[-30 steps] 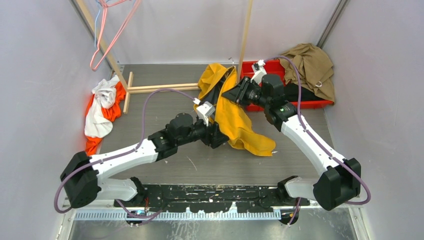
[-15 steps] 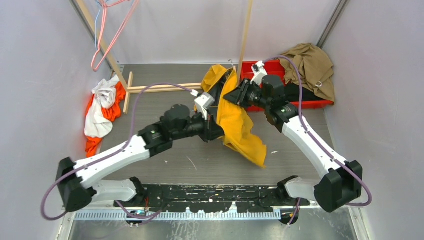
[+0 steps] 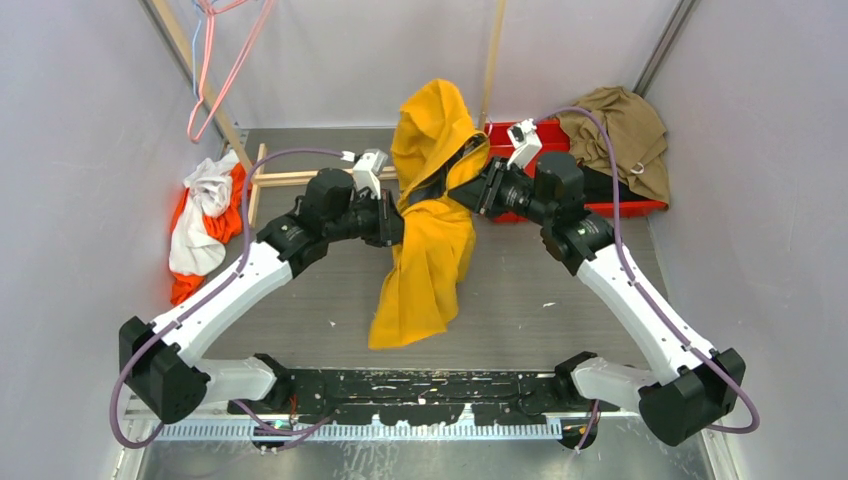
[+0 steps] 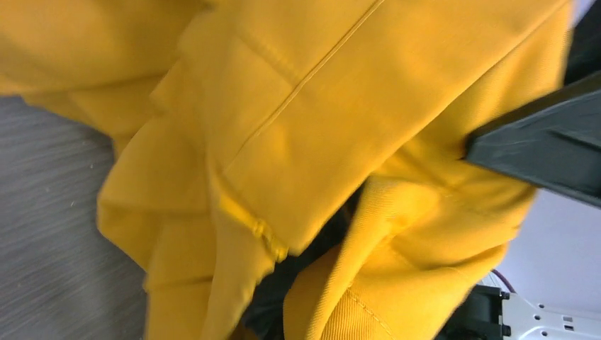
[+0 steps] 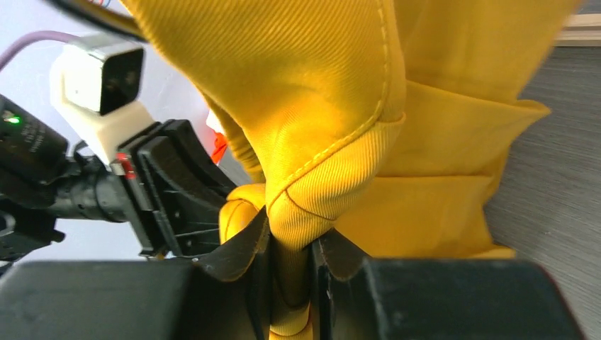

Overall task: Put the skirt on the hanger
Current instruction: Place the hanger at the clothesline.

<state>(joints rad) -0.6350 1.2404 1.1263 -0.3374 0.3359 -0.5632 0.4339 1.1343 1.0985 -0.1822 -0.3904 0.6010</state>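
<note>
top external view: the yellow skirt (image 3: pixel 425 250), already held up off the table (image 3: pixel 600 290) a second ago, now hangs lifted, right gripper (image 5: pixel 289 269) pinched on a fold, left gripper (image 3: pixel 388 215) pressed in with its hold hidden, likely ready for hanging.

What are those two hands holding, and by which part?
The yellow skirt. The right hand pinches a bunched fold near its top edge; the left hand seems to grip the cloth on the opposite side.
</note>
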